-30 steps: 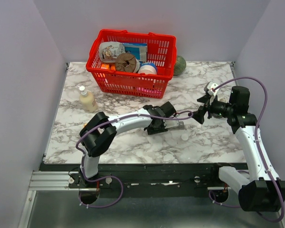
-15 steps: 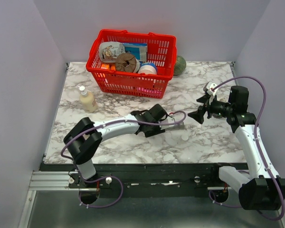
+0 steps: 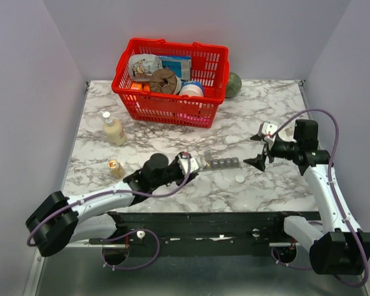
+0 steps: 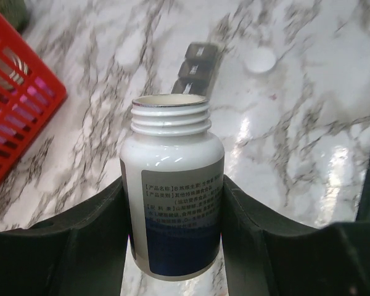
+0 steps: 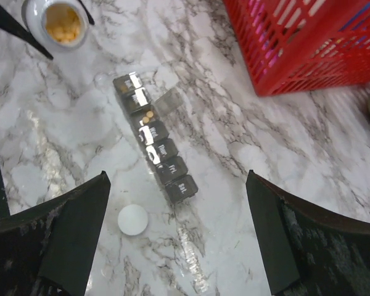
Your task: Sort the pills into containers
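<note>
Orange pills (image 5: 61, 26) in bottle (image 5: 32, 23) | right wrist shows | left wrist hides

Overhead view of a white marble table (image 3: 265, 105). The left arm stretches low from the near left corner toward the middle, and the left gripper (image 3: 184, 165) clasps a small white bottle (image 3: 187, 161). Just right of that bottle lies a dark grey strip of pill containers (image 3: 222, 163), with a round white cap (image 3: 239, 177) near it (on the side toward the arms). The right gripper (image 3: 254, 150) hovers past the strip's right end, jaws spread wide. A red basket (image 3: 166, 108) of assorted items sits at the back. A cream bottle (image 3: 114, 129) and a small amber bottle (image 3: 116, 168) stand at left.
</note>
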{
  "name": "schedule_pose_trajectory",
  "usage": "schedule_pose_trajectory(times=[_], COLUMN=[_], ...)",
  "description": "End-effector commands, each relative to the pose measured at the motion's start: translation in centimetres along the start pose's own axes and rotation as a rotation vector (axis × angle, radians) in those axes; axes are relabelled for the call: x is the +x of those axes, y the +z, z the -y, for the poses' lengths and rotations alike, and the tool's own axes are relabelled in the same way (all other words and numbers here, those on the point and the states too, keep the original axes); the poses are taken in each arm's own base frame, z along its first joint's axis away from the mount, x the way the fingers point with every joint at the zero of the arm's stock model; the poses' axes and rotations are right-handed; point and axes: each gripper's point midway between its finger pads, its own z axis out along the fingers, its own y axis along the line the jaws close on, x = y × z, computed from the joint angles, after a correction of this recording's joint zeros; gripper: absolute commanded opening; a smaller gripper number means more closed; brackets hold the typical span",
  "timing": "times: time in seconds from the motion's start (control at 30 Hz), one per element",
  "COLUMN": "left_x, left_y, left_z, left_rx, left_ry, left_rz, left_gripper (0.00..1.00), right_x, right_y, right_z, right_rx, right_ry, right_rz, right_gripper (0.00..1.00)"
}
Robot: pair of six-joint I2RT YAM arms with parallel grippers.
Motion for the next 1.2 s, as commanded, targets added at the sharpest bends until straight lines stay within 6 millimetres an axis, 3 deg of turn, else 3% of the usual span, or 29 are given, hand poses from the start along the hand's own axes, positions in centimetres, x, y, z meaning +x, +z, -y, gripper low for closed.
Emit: schedule_pose_trajectory(times=[0.0, 0.07, 0.1, 0.17, 0.3, 0.33, 0.43, 0.67, 0.8, 1.17], left_x=[-8.1, -9.7, -8.9, -10.1, -8.7, -8.7, -8.0, -7.5, -7.3, -7.1], left_y=[-3.1, -4.6, -5.0, -6.4, -7.4, -7.7, -8.1, -7.8, -7.6, -7.7], left_z=[2.1, 2.6, 3.2, 3.2, 3.9, 3.8, 3.7, 3.9, 4.3, 4.4], left_rx=[0.086, 0.102, 0.118, 0.104, 0.109, 0.101, 0.078, 0.063, 0.067, 0.059], left_ry=[-0.005, -0.004, -0.051, -0.043, -0.107, -0.109, -0.105, -0.087, -0.056, -0.046], left_rz=[0.478, 0.574, 0.582, 0.676, 0.692, 0.7, 0.695, 0.651, 0.638, 0.629], left_gripper=[0.0, 0.0, 0.0, 0.0, 0.0, 0.0, 0.0, 0.0, 0.0, 0.0], right_x=[1.8, 3.5, 4.4, 5.5, 9.4, 11.1, 13.6, 15.2, 15.5, 16.8], right_y=[-0.2, -0.7, -0.8, -0.7, 1.4, 1.2, 2.5, 4.0, 4.7, 5.7], right_z=[-4.5, -6.3, -6.5, -6.7, -7.6, -7.4, -6.8, -5.3, -5.4, -6.2], right_rx=[-0.199, -0.279, -0.306, -0.345, -0.421, -0.407, -0.374, -0.352, -0.361, -0.41], right_ry=[-0.261, -0.252, -0.308, -0.281, -0.249, -0.236, -0.275, -0.268, -0.266, -0.242], right_rz=[0.019, -0.034, -0.07, -0.122, -0.315, -0.418, -0.55, -0.657, -0.664, -0.713], right_gripper=[1.0, 1.0, 1.0, 1.0, 1.0, 1.0, 0.99, 0.94, 0.93, 0.79])
